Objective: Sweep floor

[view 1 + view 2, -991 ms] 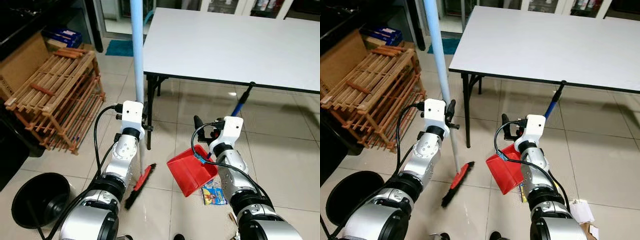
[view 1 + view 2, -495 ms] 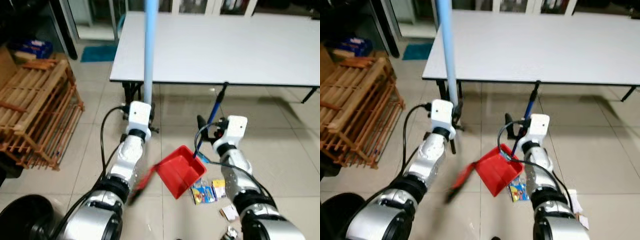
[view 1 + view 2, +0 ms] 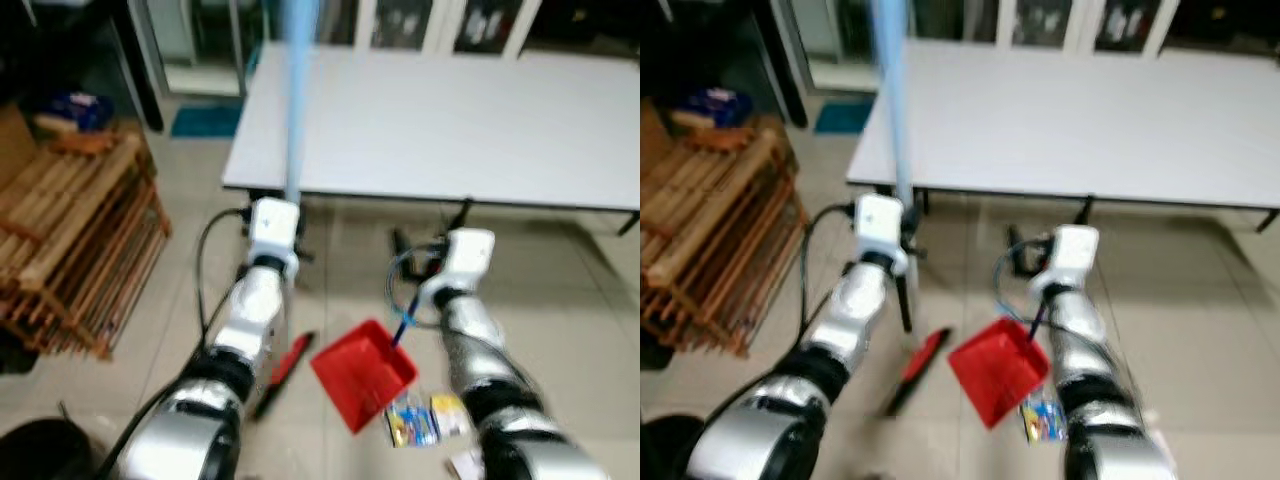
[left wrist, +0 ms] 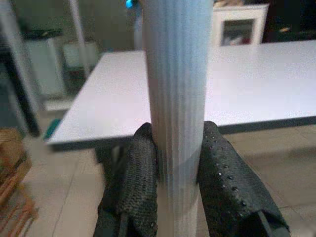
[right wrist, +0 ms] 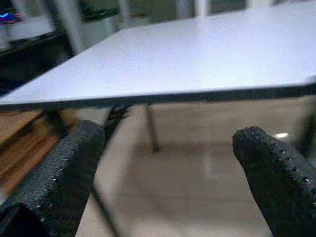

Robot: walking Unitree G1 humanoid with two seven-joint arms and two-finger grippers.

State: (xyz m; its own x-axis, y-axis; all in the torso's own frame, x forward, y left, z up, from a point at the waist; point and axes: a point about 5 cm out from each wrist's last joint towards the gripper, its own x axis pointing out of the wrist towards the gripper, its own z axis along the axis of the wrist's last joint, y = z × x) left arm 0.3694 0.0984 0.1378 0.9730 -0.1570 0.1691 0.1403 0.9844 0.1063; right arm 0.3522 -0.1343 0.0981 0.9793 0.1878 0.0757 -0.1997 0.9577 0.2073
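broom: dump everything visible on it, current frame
The broom has a long pale blue ribbed handle, standing near upright in front of the white table. The left gripper is shut on the handle, one black textured finger on each side. At the foot, a red head with dark bristles lies angled on the tiled floor, just left of the red dustpan. The eye views are blurred, so whether head and dustpan touch cannot be told.

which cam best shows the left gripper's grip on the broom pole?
Left wrist view: both black fingers press against the pale blue broom pole. The blurred eye views show the pole rising above the left gripper, contact unclear.
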